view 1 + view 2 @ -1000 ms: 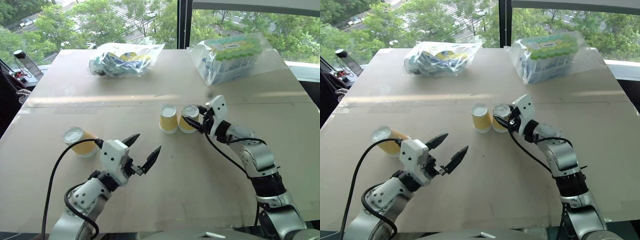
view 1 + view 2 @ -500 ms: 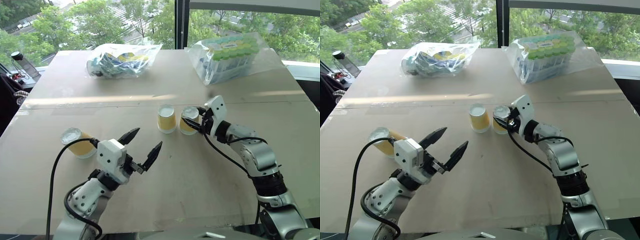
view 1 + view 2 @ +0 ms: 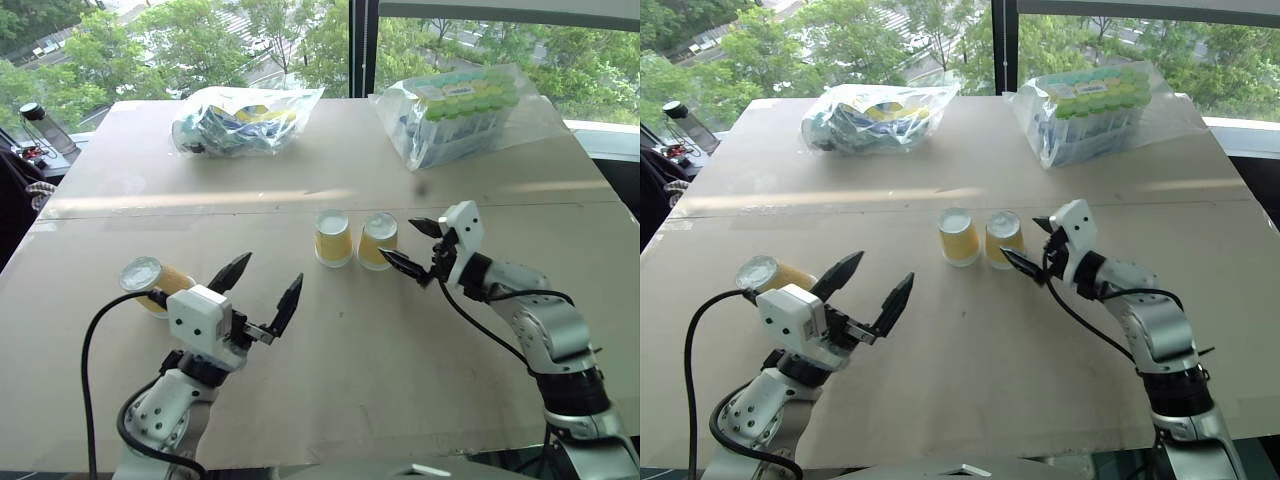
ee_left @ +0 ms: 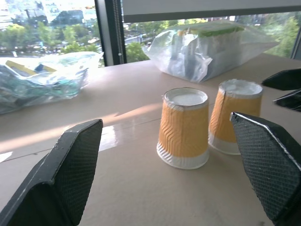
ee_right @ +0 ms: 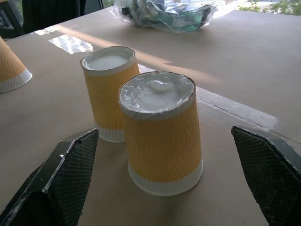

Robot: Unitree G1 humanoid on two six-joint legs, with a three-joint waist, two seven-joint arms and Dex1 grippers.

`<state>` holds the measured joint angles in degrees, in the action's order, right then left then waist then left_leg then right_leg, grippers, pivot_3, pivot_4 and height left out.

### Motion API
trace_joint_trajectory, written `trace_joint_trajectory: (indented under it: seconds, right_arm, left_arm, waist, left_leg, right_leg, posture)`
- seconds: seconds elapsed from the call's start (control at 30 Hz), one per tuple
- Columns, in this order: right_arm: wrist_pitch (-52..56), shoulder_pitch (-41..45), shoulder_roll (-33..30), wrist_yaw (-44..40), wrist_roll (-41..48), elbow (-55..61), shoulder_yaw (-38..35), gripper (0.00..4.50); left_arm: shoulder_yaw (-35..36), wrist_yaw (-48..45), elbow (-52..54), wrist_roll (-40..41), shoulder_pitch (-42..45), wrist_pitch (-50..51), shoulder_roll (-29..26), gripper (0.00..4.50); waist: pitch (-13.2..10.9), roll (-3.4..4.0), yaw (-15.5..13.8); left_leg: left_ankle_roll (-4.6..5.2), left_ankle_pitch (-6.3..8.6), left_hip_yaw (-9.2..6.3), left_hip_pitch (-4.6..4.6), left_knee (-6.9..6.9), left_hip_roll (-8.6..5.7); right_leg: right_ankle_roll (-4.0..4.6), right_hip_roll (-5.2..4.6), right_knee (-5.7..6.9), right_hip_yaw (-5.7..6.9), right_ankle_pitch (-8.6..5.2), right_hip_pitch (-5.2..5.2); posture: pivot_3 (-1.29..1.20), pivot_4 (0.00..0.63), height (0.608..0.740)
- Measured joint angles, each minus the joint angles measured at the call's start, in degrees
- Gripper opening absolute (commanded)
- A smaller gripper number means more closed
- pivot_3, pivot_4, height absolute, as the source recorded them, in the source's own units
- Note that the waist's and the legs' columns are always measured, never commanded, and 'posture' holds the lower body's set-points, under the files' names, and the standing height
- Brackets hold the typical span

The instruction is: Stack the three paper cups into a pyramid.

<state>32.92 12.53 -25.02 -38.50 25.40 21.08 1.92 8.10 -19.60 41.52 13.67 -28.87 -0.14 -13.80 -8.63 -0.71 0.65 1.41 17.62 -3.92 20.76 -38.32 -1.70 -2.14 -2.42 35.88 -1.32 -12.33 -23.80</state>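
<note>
Two paper cups stand base up side by side at mid-table, the left cup [image 3: 333, 238] and the right cup [image 3: 378, 241], nearly touching. They show again in the right wrist view, the right cup [image 5: 160, 136] nearer than the left cup [image 5: 110, 89]. The third paper cup [image 3: 155, 284] stands base up far to the left. My right gripper [image 3: 405, 243] is open just right of the pair, touching neither. My left gripper [image 3: 262, 285] is open and empty, right of the third cup, pointing toward the pair [image 4: 184, 127].
At the table's far side lie a clear bag of blue and yellow packets [image 3: 245, 118] and green-capped containers in plastic wrap [image 3: 465, 110]. A dark bottle [image 3: 50, 122] stands off the far left corner. Bare tabletop [image 3: 330, 350] lies between my arms.
My right gripper opened, let go of the right cup and drew back to the right. My left gripper shifted slightly left, toward the third cup, staying open.
</note>
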Motion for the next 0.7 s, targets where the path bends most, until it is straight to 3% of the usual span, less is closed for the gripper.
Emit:
trace_joint_trajectory:
  seconds: [0.17, 0.3, 0.43, 0.7]
  right_arm:
    - [-6.64, -11.59, -9.71, -13.41, 4.63, 2.80, -7.06, 4.48]
    - [-12.80, -15.05, -7.46, -25.79, 16.83, 5.39, -11.63, 4.48]
    - [-12.64, -13.83, -6.89, -26.07, 22.10, 7.25, -11.86, 4.48]
    - [-12.79, -11.69, -6.45, -23.54, 22.14, 7.76, -10.10, 4.48]
  left_arm:
    - [8.98, 12.69, 0.25, -5.18, -4.63, 0.26, 9.62, 4.50]
    - [15.67, 18.61, -0.26, -5.01, -0.23, 3.92, 10.52, 4.50]
    - [17.49, 18.30, -3.91, -5.12, 2.96, 4.78, 7.32, 4.50]
    - [16.64, 15.69, -12.16, -4.67, 8.26, 5.58, 4.54, 4.50]
  waist:
    - [-0.11, -0.19, -0.82]
    - [-0.14, -0.23, -1.09]
    - [-0.13, -0.33, -1.00]
    - [-0.13, -0.32, -1.49]
  left_leg:
    - [0.11, 0.06, -0.06, -0.03, -0.06, 0.01]
    - [0.10, 0.05, -0.15, -0.26, -0.16, 0.19]
    - [0.10, 0.05, -0.09, -0.60, -0.16, 0.20]
    - [0.07, 0.05, -0.12, -0.49, -0.11, 0.07]
  right_leg:
    - [-0.04, 0.12, -0.06, 0.17, -0.03, 0.15]
    - [-0.23, 0.48, -0.01, 0.25, -0.13, 0.41]
    - [-0.20, 0.50, 0.02, 0.22, -0.14, 0.68]
    - [-0.01, 0.27, -0.03, 0.22, -0.02, 0.62]
  posture:
    - [0.00, 0.150, 0.740]
    - [0.00, 0.150, 0.740]
    - [0.00, 0.150, 0.740]
    - [0.00, 0.150, 0.740]
